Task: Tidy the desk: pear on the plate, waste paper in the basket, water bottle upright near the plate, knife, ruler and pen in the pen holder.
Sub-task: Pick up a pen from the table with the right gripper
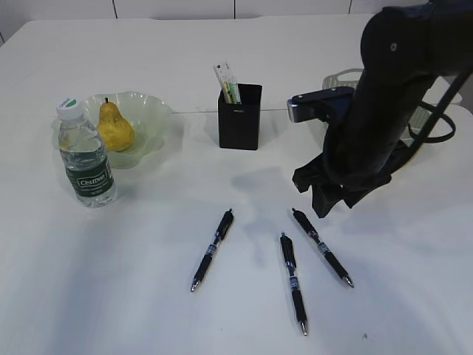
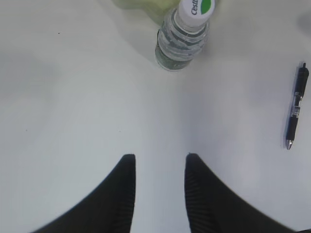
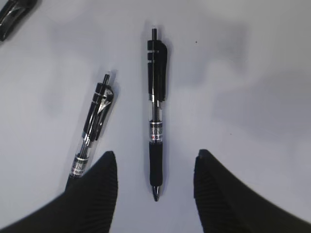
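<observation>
Right wrist view gives the detail: the right claw [image 3: 155, 167] hangs spread and empty, straddling the rightmost pen [image 3: 156, 114], a second pen [image 3: 94, 127] just outside one finger. The exterior view adds the pear [image 1: 115, 128] on the plate [image 1: 157, 111], water bottle [image 1: 85, 157] upright beside it, pen holder [image 1: 240, 117] behind. The left claw [image 2: 159, 167] hovers parted, empty, over bare table [image 2: 73, 97].

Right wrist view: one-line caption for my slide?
Open right gripper hovers over a black pen lying between its fingers; a second pen lies beside it.
</observation>
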Motion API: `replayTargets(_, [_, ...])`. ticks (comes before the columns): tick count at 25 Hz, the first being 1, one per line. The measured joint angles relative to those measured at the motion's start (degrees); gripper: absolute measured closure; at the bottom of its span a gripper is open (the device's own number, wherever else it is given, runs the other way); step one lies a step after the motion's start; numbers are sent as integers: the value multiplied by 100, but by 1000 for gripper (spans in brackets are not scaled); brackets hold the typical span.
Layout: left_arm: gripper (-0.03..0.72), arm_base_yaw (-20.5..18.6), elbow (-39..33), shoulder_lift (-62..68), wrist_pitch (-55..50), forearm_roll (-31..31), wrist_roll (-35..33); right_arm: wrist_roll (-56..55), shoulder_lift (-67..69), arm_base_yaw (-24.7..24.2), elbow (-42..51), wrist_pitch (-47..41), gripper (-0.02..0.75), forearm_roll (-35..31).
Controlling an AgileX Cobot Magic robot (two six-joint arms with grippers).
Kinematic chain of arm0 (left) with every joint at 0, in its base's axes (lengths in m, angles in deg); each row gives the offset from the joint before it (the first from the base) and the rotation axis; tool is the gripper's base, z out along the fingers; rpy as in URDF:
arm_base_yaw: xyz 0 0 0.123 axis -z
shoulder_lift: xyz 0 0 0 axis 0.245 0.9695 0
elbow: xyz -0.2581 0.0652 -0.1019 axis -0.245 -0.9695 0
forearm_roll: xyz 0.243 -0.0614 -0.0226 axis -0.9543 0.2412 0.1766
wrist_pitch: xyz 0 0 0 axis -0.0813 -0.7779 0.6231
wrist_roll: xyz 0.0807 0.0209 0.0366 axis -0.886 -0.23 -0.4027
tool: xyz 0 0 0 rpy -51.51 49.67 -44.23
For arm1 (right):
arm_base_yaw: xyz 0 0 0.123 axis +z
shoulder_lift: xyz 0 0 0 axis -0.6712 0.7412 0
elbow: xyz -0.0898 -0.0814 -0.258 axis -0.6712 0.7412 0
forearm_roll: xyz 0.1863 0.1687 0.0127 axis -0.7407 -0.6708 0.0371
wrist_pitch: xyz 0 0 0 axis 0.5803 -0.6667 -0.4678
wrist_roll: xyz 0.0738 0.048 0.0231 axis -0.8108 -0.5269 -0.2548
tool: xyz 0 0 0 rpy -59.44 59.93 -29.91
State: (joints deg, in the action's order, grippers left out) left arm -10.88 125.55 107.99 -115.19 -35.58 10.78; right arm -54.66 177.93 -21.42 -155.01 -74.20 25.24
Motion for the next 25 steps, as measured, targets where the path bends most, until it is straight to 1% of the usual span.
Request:
replayTargets(6, [451,0,0,0,0,32,0,0,702,0,-291,-96,353,0])
replayTargets(11, [451,0,0,0,0,54,0,0,1059,0,-492,-186,357,0])
replayTargets(25, [451,0,0,0,-8,54,0,0,1466,0,-509,-207,358,0])
